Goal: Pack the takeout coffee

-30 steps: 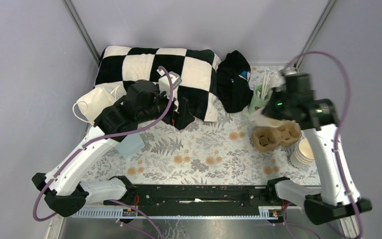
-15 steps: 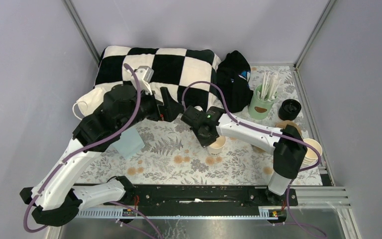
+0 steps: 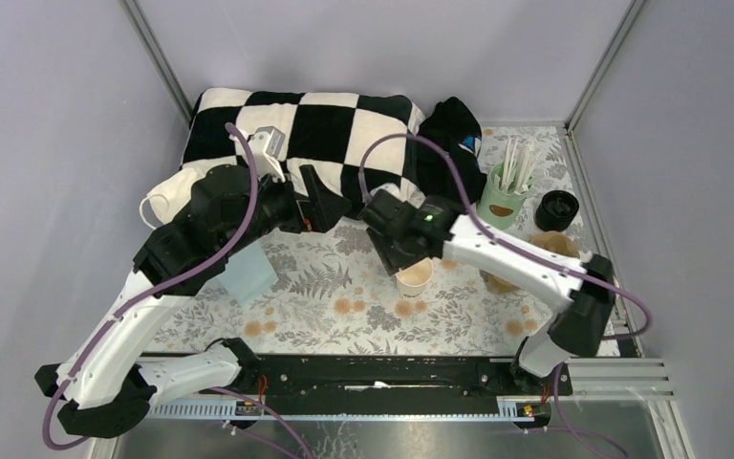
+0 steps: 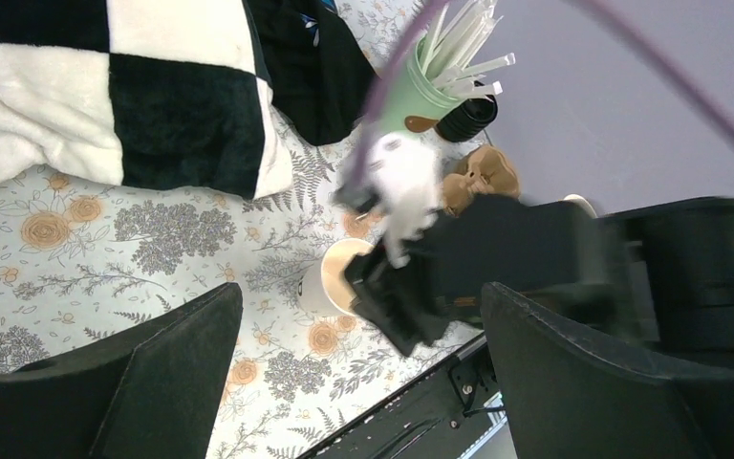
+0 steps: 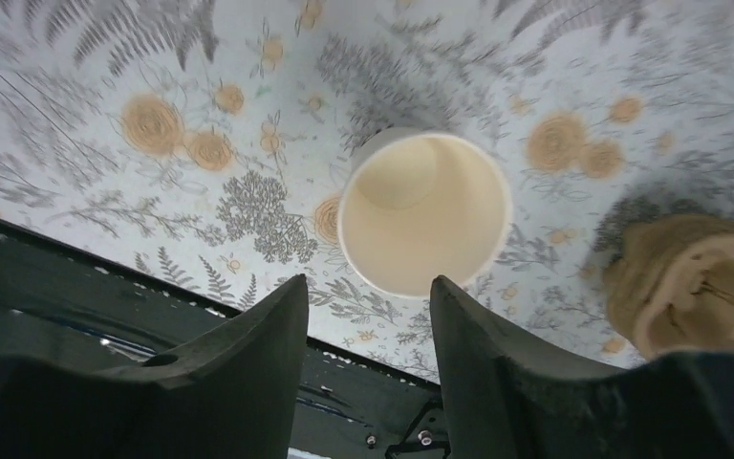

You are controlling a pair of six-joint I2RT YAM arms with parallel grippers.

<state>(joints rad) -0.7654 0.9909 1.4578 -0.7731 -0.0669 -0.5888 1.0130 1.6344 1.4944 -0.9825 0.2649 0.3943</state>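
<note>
The lidless white paper cup (image 5: 425, 210) is seen upright just ahead of the right gripper (image 5: 368, 298), whose jaws are parted and empty; the left gripper (image 4: 358, 296), opened wide, is found farther from it.

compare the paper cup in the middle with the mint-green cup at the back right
The paper cup is cream-white, while the mint-green cup is green with a brown mark. The paper cup is empty, but the mint-green cup holds white sticks. The paper cup stands near the centre and the mint-green cup at the back right. Both stand upright with no lid.
</note>
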